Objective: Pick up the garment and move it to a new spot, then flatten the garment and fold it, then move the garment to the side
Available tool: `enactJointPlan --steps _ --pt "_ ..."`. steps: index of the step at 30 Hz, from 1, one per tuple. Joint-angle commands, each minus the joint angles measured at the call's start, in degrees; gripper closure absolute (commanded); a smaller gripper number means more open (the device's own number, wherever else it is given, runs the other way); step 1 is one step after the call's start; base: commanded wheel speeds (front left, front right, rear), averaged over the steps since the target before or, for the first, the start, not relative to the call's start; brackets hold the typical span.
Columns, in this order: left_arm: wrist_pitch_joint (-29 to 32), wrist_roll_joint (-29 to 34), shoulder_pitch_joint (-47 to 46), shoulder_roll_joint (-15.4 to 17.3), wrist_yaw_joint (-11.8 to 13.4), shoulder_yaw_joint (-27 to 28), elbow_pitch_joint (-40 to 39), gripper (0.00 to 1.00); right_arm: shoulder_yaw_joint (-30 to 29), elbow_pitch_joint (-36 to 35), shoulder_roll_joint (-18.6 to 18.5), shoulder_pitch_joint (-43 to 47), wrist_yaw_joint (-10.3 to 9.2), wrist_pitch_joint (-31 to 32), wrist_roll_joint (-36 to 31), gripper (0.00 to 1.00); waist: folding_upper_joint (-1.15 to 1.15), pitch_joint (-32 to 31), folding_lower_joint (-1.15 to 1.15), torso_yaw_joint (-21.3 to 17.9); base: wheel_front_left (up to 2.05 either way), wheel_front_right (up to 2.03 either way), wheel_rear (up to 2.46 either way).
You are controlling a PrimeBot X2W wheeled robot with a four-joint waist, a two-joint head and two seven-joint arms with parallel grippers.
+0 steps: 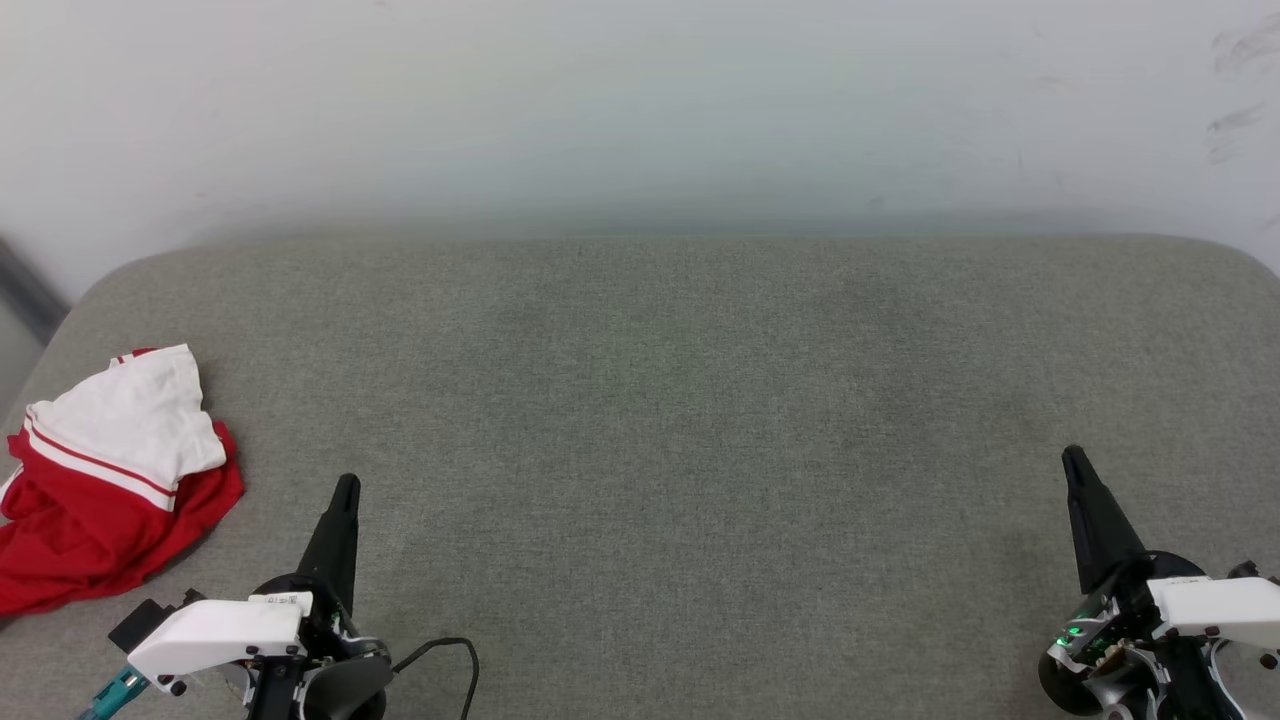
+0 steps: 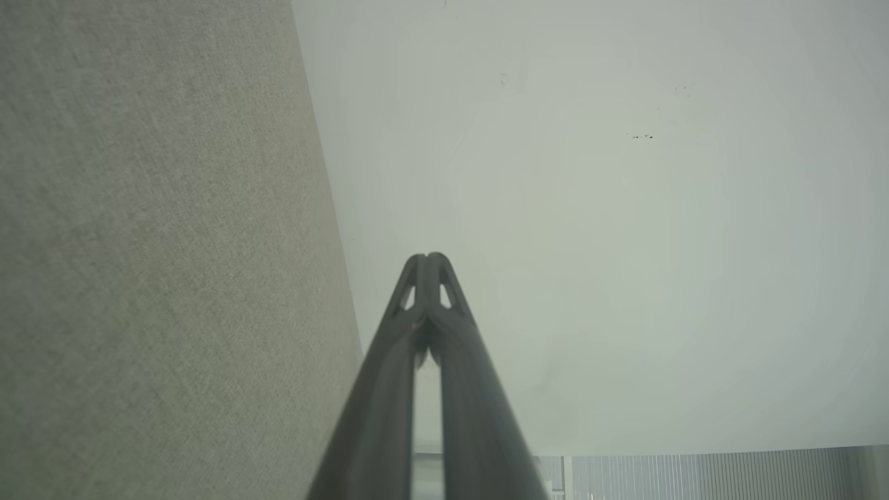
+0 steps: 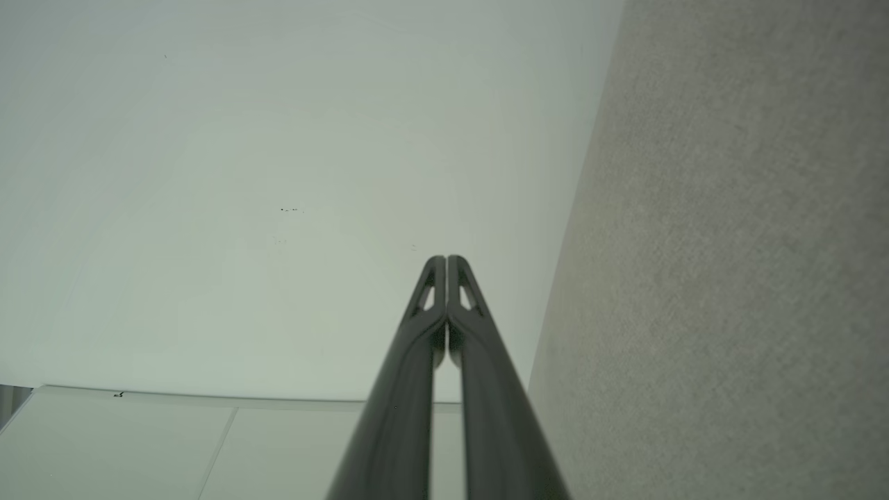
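Plain indoor room: grey fabric-covered surface (image 1: 700, 400) against scuffed white wall (image 1: 640, 100).

Red garment (image 1: 112, 482) (white sleeve, red-striped)

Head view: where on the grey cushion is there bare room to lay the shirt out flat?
The widest bare patch of the cushion runs from the garment at its left edge across to the right edge, bordered by the wall behind and by the left gripper and right gripper, jaws shut, in front. Only the left edge is crowded.
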Motion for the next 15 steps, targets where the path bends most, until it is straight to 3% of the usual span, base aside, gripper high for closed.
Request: enactJointPlan --steps 1,15 --pt "0.08 0.28 -0.53 -0.04 -0.01 0.24 0.05 1.0 -0.06 0.09 0.26 -0.64 0.0 0.17 -0.39 1.0 0.0 0.0 0.0 0.0 0.0 0.0 0.0" --pt "0.12 0.31 -0.53 -0.06 -0.01 0.26 0.05 1.0 -0.1 0.08 0.28 -0.64 0.0 0.2 -0.29 1.0 0.0 0.0 0.0 0.0 0.0 0.0 0.0"
